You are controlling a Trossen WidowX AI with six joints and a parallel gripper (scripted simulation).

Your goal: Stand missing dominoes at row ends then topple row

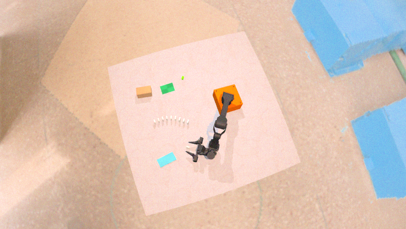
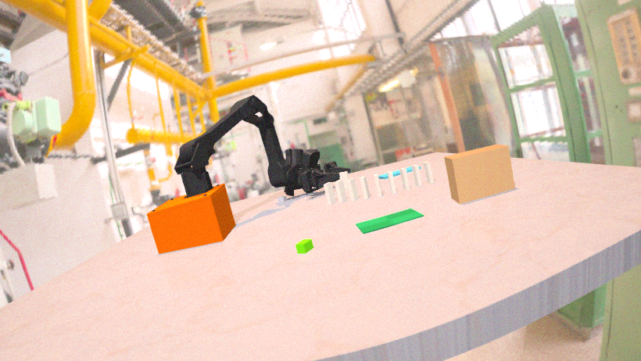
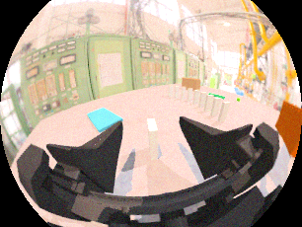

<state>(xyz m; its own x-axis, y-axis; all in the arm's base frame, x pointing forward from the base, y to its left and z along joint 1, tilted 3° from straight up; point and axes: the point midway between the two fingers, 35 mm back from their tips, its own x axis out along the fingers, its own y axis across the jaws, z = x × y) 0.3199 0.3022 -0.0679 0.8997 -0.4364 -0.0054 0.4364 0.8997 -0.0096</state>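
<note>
The open tool (image 3: 151, 119) has a white domino (image 3: 152, 138) upright between its fingers, touching neither; a blue panel (image 3: 105, 119) lies beyond its left finger.

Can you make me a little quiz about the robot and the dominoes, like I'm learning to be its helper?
1. True or false: the gripper is squeezing the lone domino.
2. Which is nearer the tan block? A) the green mat B) the blue mat
3. Fill in the missing word: the lone domino stands apart from the curved ____ of dominoes.

Key: 1 false; 2 A; 3 row
</note>
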